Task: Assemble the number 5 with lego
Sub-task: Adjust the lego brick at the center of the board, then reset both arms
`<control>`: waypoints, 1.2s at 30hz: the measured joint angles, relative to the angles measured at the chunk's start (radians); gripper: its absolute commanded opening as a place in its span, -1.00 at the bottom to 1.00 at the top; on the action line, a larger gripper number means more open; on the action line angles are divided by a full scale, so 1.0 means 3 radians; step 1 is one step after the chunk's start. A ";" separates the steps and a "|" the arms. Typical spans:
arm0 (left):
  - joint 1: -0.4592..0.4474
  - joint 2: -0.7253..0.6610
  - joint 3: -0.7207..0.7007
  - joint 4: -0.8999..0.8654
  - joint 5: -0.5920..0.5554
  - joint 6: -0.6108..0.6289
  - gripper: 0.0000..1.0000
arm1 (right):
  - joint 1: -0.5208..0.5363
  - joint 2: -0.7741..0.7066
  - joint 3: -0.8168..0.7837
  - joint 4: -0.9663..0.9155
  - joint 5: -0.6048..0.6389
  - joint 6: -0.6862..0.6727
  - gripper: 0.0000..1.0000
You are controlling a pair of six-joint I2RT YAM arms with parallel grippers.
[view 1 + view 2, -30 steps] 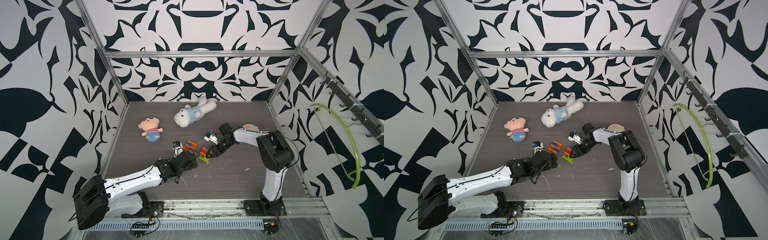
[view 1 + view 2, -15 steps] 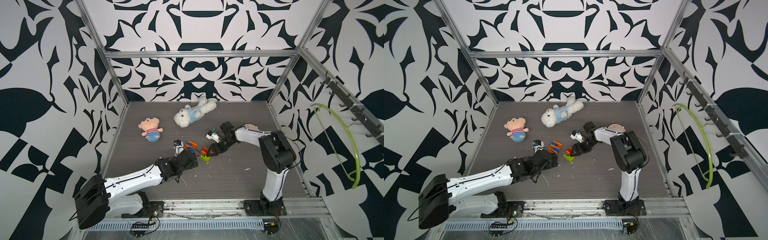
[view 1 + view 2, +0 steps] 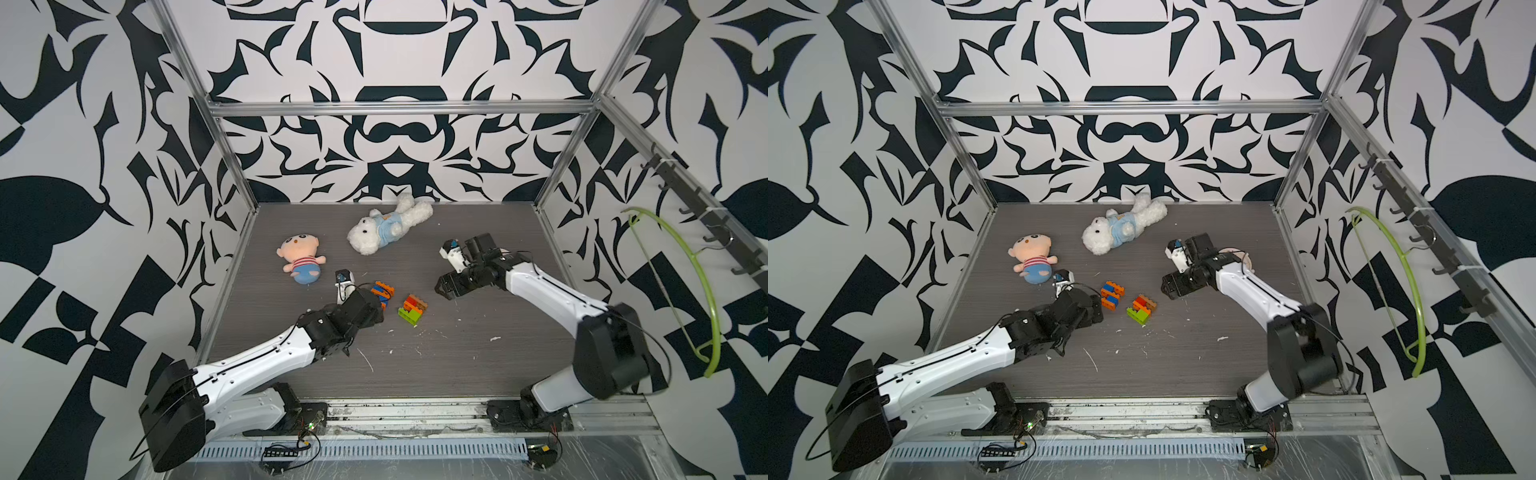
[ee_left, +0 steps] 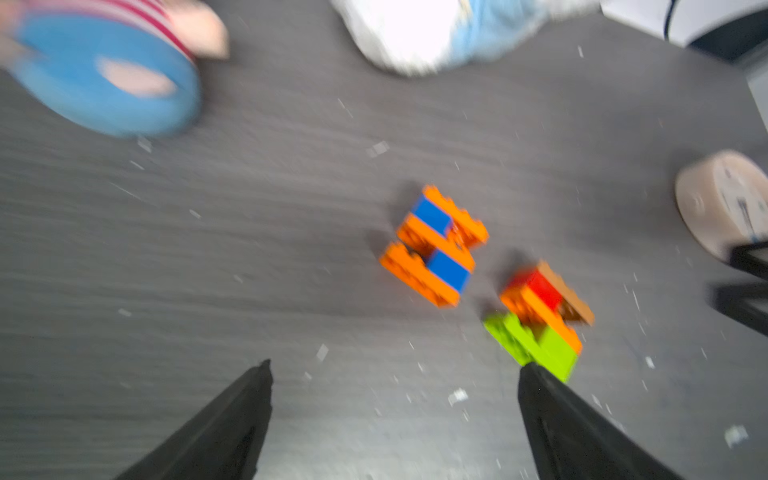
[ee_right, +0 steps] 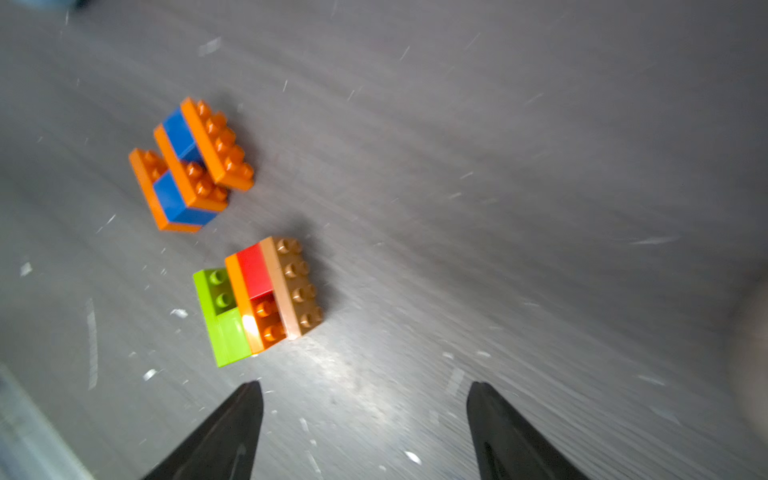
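Two small lego clusters lie flat on the dark grey table (image 3: 457, 365), just beside each other without touching, roughly midway between the two arms. The orange-and-blue cluster (image 3: 1112, 295) has three orange bars joined by two blue blocks in a zigzag. The green, orange, red and tan cluster (image 3: 1142, 308) is stepped the same way and sits on the right arm's side of it. The left gripper (image 4: 395, 368) has its jaws spread wide with nothing between them. In both top views its black head sits just beside the orange-and-blue cluster. In the blurred left wrist view one fingertip overlaps the green end of the other cluster, though contact cannot be told. The right gripper (image 5: 365, 384) is also spread and empty, standing apart from the clusters with bare table between. The green end lies ahead of it and off toward one finger, not between the tips. Both clusters' bars run slantwise to each gripper's line of approach. The left arm looks the nearer, so a grasp from that side would likely need the least travel. A plush doll (image 3: 300, 259) and a white plush bear (image 3: 384, 228) lie farther back.
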 measured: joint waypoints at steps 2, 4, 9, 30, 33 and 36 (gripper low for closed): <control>0.0186 -0.0127 0.0000 -0.0017 -0.0144 0.0163 0.98 | 0.0004 -0.0361 -0.0186 0.0209 0.0491 0.0057 0.68; 0.0348 -0.0254 -0.0013 0.0003 -0.0295 0.0334 0.99 | 0.0003 -0.0604 -0.0380 0.0451 0.0993 0.0116 0.73; 0.0823 -0.0617 -0.0338 0.0309 -0.0600 0.0848 0.98 | -0.0076 -0.0912 -0.0985 0.1076 0.2029 0.0225 0.82; 0.2199 0.0329 -0.1364 0.2834 0.0278 0.2478 0.98 | -0.0807 0.0451 -0.2389 0.4327 0.1386 -0.0076 0.90; 0.2326 0.0525 -0.1369 0.3211 0.0493 0.2557 0.99 | -0.0810 0.0484 -0.2416 0.4437 0.1241 -0.0121 0.90; 0.2412 0.0757 -0.1342 0.3513 0.0650 0.2653 0.98 | -0.0815 0.0476 -0.2438 0.4676 0.1143 -0.0145 0.90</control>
